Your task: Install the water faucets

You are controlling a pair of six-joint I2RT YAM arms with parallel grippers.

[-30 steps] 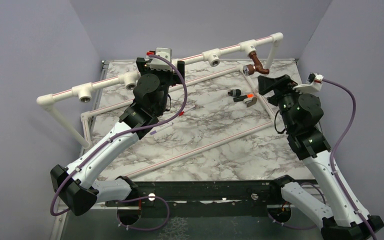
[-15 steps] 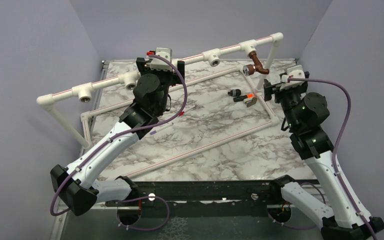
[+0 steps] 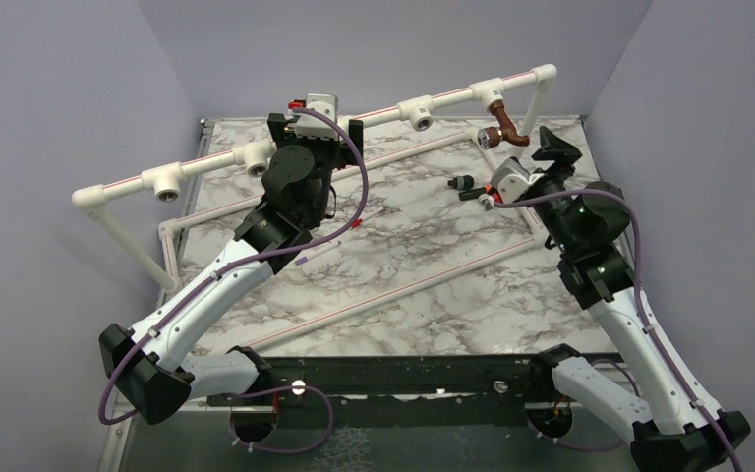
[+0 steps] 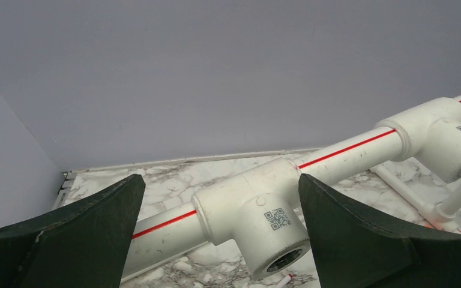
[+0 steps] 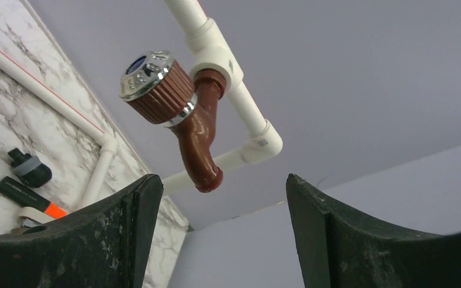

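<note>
Faucet (image 5: 186,114): copper-brown tap, seated in the end tee fitting (image 5: 215,54) of the raised pipe (image 3: 452,97), far-right of the desk, just before the corner elbow (image 5: 263,144). Silvery round end faces my R wrist cam; spout bends downward.
R end effector (image 5: 219,180): jaws well apart, nothing in them. Tilted up at the faucet, which sits above & beyond the fingertips; no contact.
L end effector (image 4: 221,180): jaws spread wide, holding nothing. Up at the raised pipe, back-left of centre. Another white tee (image 4: 249,213) shows betw. the fingers, untouched, QR sticker on its side.
Raised pipe: white w/ red stripe, spans the back of the desk on angled legs; I count five tees along it.
Desk (image 3: 403,265): marble-look top; a thin white pipe frame (image 3: 393,292) lies flat on it.
Loose bits: black cap-like part w/ grey band (image 5: 30,169) & black tool w/ orange section (image 5: 27,199) lie on the desk nr the frame's right side, just beside the R end effector in top view.
</note>
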